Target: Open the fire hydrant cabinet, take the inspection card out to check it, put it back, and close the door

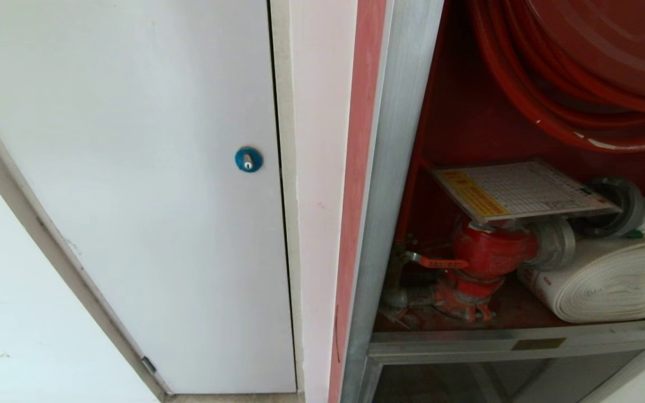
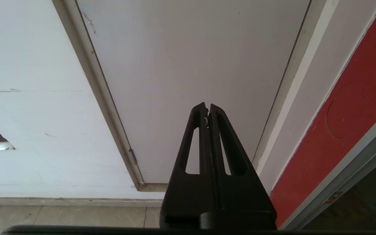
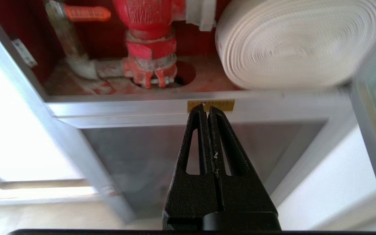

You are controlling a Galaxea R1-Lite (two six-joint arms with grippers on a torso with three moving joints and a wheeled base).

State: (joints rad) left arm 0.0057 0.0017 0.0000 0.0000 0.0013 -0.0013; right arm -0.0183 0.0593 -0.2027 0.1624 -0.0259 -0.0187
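The fire hydrant cabinet [image 1: 389, 168] stands open, showing its red inside. The inspection card [image 1: 524, 190] lies flat on top of the red valve [image 1: 487, 252], beside the white rolled hose [image 1: 608, 280] and under the red hose reel [image 1: 580, 56]. My right gripper [image 3: 207, 107] is shut and empty, in front of the silver crossbar [image 3: 273, 107] below the valve [image 3: 148, 39]. Of the door, only a silver frame edge [image 3: 370, 137] shows in the right wrist view. My left gripper [image 2: 207, 106] is shut and empty, parked facing a white panel. Neither gripper shows in the head view.
A white flush panel [image 1: 132, 196] with a round blue lock [image 1: 248, 159] sits left of the cabinet. Below the crossbar is a smaller glass panel [image 1: 496, 380]. Tiled floor [image 2: 60, 218] runs along the wall's foot.
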